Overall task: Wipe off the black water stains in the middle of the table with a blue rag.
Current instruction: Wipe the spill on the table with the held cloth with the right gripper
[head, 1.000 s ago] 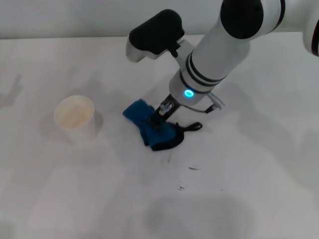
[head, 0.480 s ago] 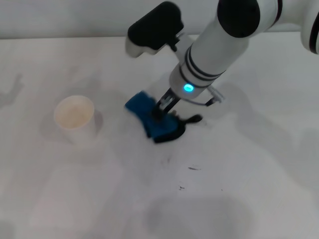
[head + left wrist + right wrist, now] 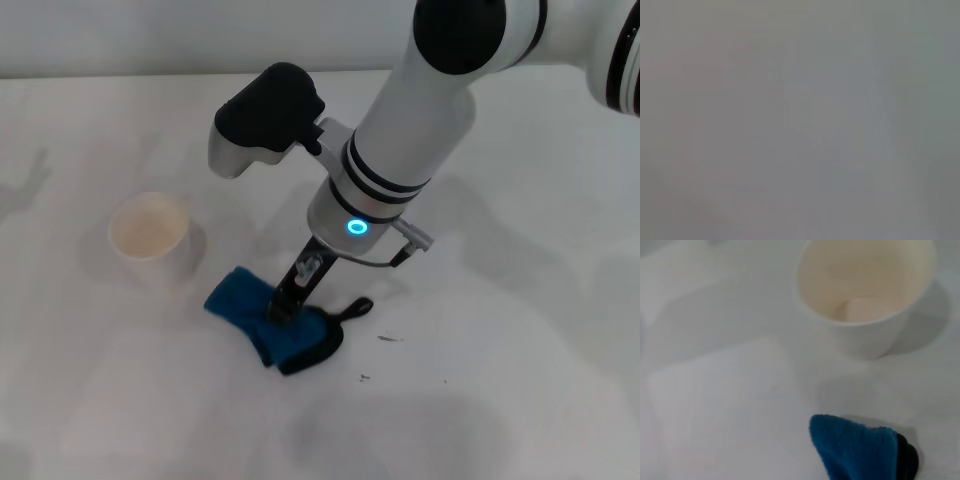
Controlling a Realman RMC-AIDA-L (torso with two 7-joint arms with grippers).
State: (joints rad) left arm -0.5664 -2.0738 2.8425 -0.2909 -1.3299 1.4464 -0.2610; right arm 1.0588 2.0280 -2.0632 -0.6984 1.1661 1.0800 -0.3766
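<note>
My right gripper [image 3: 283, 308] presses the blue rag [image 3: 272, 327] onto the white counter [image 3: 520, 330], fingers clenched on the cloth just beside the paper cup [image 3: 150, 235]. I judge the wipe nearly done: no large blotch shows, only tiny dark specks [image 3: 388, 338] beside the rag remain. The left arm is out of sight.

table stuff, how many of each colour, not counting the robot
blue: 1, the rag under the right gripper
white: 1, the cup
black: 2 small specks near the rag; no big blotch in sight
total: 4
</note>
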